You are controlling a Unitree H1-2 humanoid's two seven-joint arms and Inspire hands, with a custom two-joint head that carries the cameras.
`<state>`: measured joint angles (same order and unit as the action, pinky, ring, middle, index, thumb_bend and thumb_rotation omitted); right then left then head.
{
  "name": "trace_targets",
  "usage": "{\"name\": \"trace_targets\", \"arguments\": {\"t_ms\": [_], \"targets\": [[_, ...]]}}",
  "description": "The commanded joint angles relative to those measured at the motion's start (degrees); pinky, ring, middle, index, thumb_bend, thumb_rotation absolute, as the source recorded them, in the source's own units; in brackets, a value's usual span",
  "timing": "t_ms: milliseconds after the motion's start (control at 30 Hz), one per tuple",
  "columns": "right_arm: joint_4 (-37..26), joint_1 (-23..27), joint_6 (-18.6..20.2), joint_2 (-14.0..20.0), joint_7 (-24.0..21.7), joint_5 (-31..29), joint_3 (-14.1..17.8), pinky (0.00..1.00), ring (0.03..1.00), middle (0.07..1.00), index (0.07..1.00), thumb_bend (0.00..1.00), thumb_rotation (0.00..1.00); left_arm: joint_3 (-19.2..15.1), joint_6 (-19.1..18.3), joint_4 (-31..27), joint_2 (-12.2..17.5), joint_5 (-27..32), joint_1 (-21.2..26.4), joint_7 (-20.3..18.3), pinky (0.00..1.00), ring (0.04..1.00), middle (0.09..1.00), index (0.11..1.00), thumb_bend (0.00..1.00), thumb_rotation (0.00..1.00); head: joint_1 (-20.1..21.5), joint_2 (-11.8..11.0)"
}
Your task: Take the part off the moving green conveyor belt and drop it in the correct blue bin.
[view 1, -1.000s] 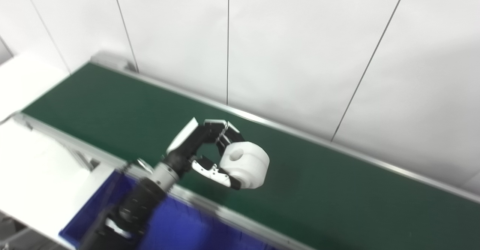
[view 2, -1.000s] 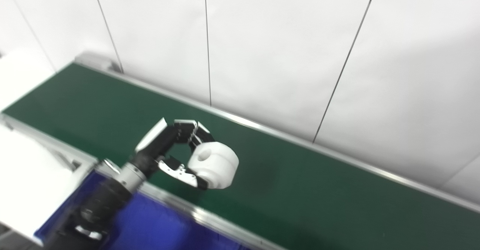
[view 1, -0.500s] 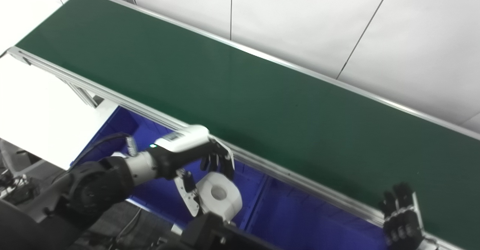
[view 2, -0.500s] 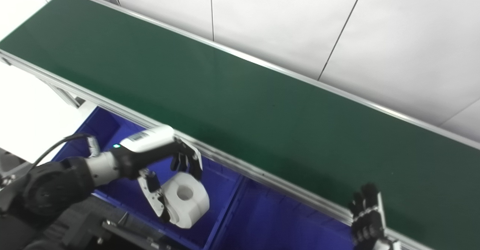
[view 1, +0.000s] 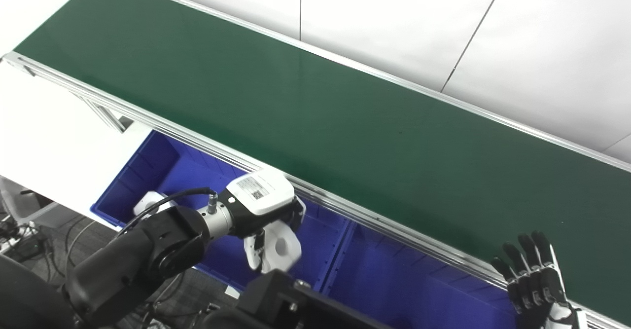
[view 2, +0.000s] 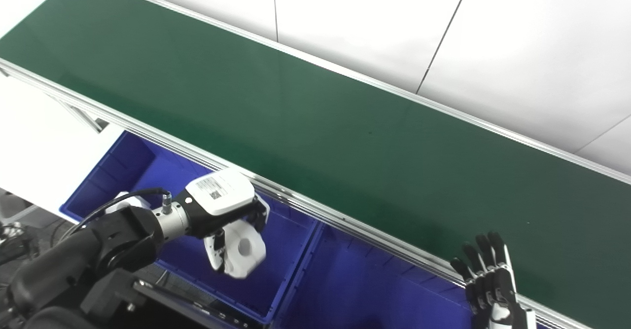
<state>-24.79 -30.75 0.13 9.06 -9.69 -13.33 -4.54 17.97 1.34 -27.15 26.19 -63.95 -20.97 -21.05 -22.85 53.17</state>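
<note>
While gripped, part (view 2: 244, 250) hangs over bin (view 2: 291, 240).

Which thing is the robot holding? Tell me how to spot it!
Find the long green conveyor belt, then look just below its metal edge at the left blue bin. Over that bin, the left hand grips a chunky white round part with a hole in its face. Another white piece lies loose in the bin; this one is the held one.

Two white parts (view 2: 242, 251) (view 1: 149, 201) (two blue bins (view 2: 123, 166) (view 2: 365, 289)).
</note>
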Motion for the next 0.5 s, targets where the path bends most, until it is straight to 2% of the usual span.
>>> {"name": "trace_targets", "arguments": {"t_ms": [0,67,167,400,467], "targets": [[-2.6,-0.4,0.4,-0.1,-0.2,-1.0,0.2,0.84,0.919,0.947,0.963,0.79,0.86,-1.1,-0.7,-2.8,-0.5,-1.8,-0.8,0.3,0.48,0.536,0.593,0.499,0.51,0.06,0.0,0.0],[-2.8,-0.5,0.7,0.0,-0.2,-1.4,0.3,0.84,0.917,0.947,0.963,0.79,0.86,-1.8,-1.0,-4.3,-1.1,-2.2,-1.3,-1.3,0.50,0.554,0.618,0.499,0.51,0.08,-0.2,0.2],[-3.0,-0.5,1.0,0.1,-0.1,-1.9,0.5,0.84,0.908,0.941,0.958,0.79,0.85,-2.7,-0.4,-5.7,-1.8,-1.0,-2.2,-1.3,0.55,0.583,0.625,0.498,0.52,0.08,-0.2,0.2],[-2.9,-0.1,1.4,0.7,-0.2,-1.8,0.8,0.84,0.912,0.940,0.955,0.79,0.86,-5.1,-0.8,-10.5,-3.9,7.6,-5.1,-2.4,0.56,0.574,0.615,0.499,0.51,0.09,-0.6,0.3],[-2.9,0.1,1.7,0.9,-0.2,-2.0,0.9,0.83,0.911,0.940,0.953,0.78,0.86,-5.6,-1.3,-12.3,-4.3,11.7,-6.2,-3.3,0.57,0.590,0.618,0.625,0.74,0.35,-0.6,0.5]]}}
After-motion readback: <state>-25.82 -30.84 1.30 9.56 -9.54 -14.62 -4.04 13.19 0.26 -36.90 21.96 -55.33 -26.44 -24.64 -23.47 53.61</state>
